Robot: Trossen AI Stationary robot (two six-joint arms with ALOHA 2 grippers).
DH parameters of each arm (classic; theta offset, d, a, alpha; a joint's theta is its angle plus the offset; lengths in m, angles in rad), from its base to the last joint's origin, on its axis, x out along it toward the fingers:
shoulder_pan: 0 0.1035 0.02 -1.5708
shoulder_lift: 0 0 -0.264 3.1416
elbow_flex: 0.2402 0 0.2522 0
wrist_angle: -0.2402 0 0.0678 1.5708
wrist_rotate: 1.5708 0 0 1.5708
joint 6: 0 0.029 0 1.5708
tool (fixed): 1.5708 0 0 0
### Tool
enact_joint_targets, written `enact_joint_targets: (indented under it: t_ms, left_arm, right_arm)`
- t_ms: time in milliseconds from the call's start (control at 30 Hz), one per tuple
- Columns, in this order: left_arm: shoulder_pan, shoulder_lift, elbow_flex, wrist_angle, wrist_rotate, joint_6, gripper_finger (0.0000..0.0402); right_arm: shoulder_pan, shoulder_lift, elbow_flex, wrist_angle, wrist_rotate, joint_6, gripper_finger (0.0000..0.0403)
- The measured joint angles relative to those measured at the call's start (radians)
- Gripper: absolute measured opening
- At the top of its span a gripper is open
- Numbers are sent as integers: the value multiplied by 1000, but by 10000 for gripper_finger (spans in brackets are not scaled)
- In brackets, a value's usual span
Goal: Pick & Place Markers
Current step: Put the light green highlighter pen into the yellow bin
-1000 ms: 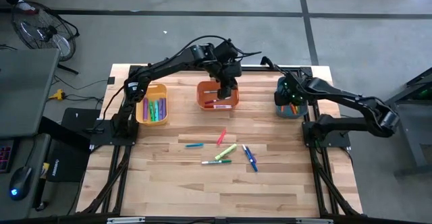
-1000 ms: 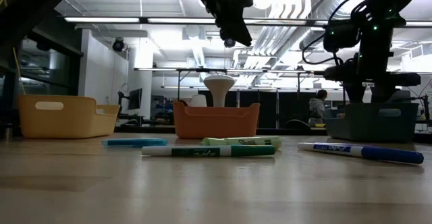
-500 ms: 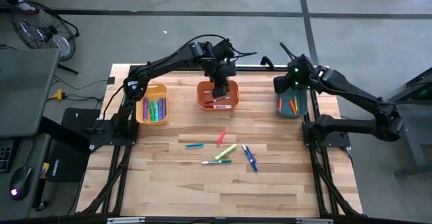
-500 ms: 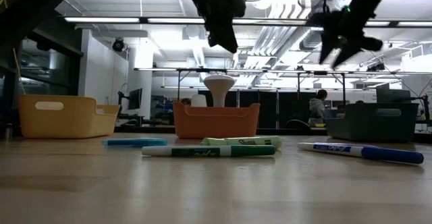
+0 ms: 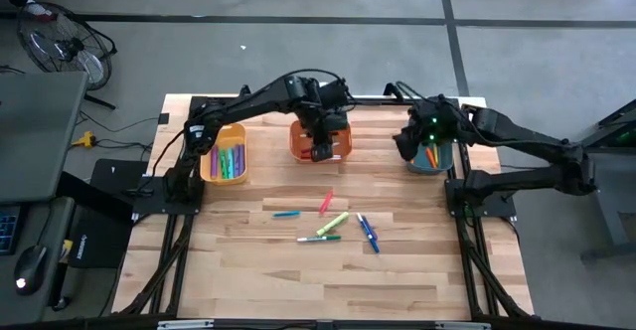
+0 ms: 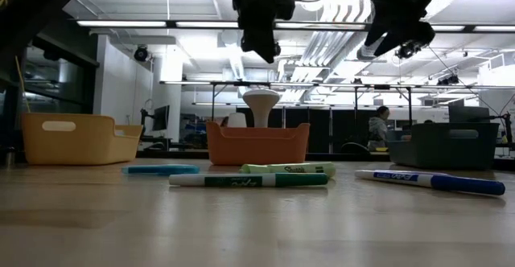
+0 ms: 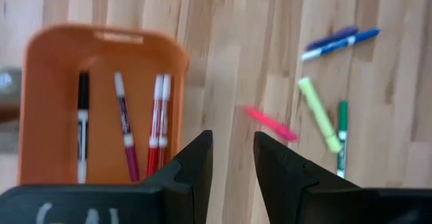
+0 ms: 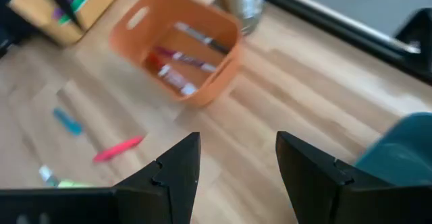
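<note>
a lab or workshop hall: bare pipes and ducts point(image 6: 338, 26) under long strip lights point(image 6: 161, 23), a grey concrete floor point(image 5: 298, 52), a person point(image 6: 376, 127) among dark racks behind, and a fan point(image 5: 62, 44) beside the wooden table point(image 5: 328, 270).

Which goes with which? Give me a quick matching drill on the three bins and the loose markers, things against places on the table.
1. yellow bin
2. orange bin
3. teal bin
4. loose markers

A. under the right gripper
B. open tabletop, middle
C. left side, by the left arm's base
D. under the left gripper

Pairs: 1-C, 2-D, 3-A, 4-B
</note>
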Motion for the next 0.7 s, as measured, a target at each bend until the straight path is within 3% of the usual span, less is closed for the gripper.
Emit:
enact_joint_targets:
  t_ms: [267, 700]
  left_arm:
    - [-71, 0, 0, -90, -110, -101, 106]
    - [-260, 0, 0, -96, -285, -318, 106]
  right_arm:
    - [114, -37, 0, -3, 8, 0, 183]
    - [192, -205, 0, -41, 49, 0, 183]
